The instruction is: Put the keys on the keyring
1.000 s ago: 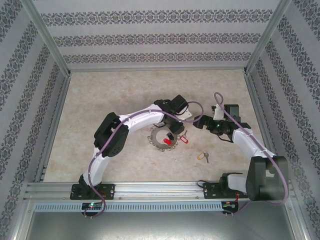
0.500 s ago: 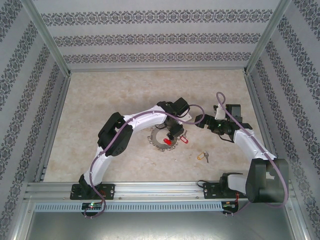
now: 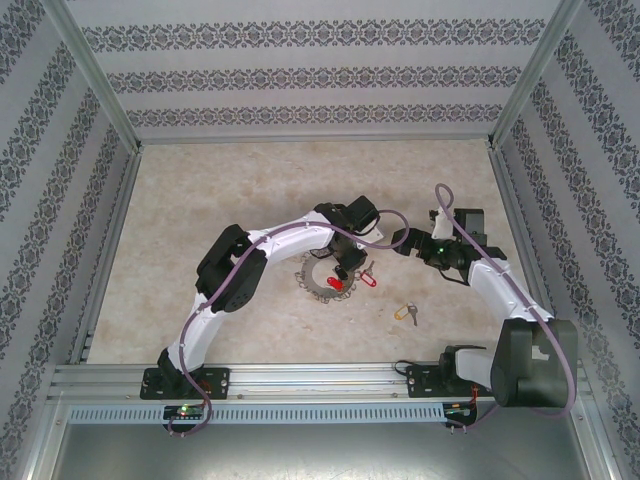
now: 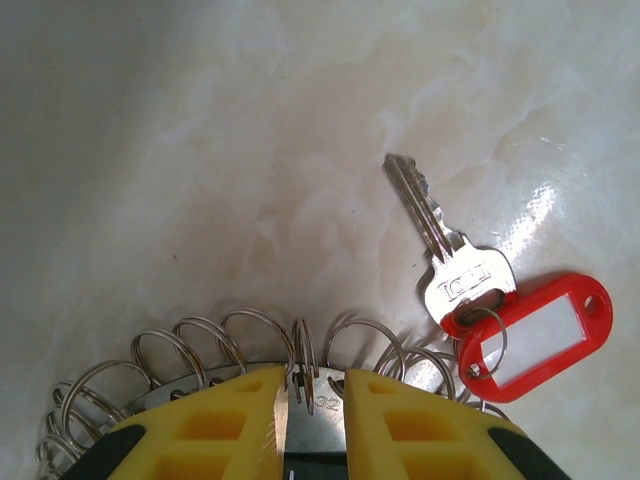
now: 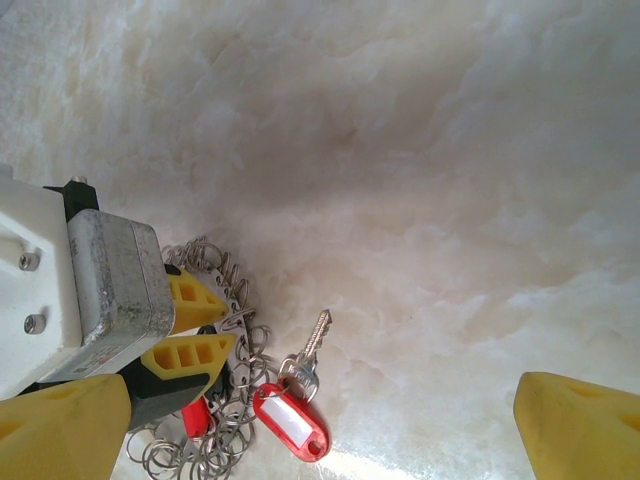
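1. The left claw is down on the worktop. Its fingers are drawn in to a narrow gap over the far right rim of the keyring. One wire loop of that rim stands in the gap, but I cannot tell whether the fingers actually bite on it.
2. The right claw hovers just to the right, spread wide with nothing between its fingers.
3. The red-tagged key lies flat just beside the keyring's right edge, blade pointing away. Whether its small ring touches the loops is unclear.
4. The yellow-tagged key lies well apart, nearer the right arm's base.
5. The step in hand looks like pinning the keyring so a key can be threaded on.
6. The next move probably needs the left claw to hold firm while the right claw comes down on the red-tagged key. That calls for a fine pinch on a thin, flat piece, which could easily skid.
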You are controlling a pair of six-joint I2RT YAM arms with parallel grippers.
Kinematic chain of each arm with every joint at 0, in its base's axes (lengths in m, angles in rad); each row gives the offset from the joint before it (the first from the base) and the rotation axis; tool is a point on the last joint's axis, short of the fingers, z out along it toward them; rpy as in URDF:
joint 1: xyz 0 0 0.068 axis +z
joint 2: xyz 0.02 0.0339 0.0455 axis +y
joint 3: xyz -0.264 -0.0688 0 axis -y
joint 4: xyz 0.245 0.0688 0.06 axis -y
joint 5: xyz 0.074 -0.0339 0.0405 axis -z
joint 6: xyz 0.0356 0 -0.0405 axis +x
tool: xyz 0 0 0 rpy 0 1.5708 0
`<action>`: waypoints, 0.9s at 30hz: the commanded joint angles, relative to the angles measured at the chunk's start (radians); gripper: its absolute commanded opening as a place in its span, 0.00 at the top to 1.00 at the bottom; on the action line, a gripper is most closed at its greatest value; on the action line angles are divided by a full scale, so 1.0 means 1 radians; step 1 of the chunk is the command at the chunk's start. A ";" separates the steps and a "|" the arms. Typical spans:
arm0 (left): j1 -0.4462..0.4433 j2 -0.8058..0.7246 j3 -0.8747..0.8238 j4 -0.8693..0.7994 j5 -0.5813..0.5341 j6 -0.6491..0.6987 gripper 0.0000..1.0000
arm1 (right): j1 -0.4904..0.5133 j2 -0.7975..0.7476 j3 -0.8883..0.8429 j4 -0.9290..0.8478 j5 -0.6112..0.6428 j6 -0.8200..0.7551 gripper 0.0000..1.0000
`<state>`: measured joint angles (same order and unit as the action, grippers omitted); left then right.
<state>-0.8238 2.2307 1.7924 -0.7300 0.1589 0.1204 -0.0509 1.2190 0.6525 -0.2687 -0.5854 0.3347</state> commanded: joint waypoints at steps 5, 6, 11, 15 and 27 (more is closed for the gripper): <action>-0.009 0.033 0.025 -0.014 -0.013 0.006 0.74 | -0.020 -0.041 0.007 -0.022 -0.008 -0.005 0.02; -0.009 0.033 0.025 -0.013 -0.014 0.007 0.74 | -0.021 -0.046 0.006 -0.023 -0.007 -0.005 0.02; -0.009 0.036 0.030 -0.012 -0.014 0.010 0.75 | -0.029 -0.054 0.005 -0.025 -0.004 -0.005 0.02; -0.009 0.036 0.031 -0.014 -0.015 0.010 0.82 | -0.033 -0.053 0.005 -0.024 -0.003 -0.006 0.02; -0.008 -0.098 -0.057 -0.022 -0.007 0.010 1.00 | -0.033 -0.090 -0.014 -0.019 -0.019 0.006 0.02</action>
<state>-0.8238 2.2307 1.7741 -0.7261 0.1524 0.1246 -0.0769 1.1595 0.6514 -0.2813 -0.5854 0.3351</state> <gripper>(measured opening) 0.047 0.979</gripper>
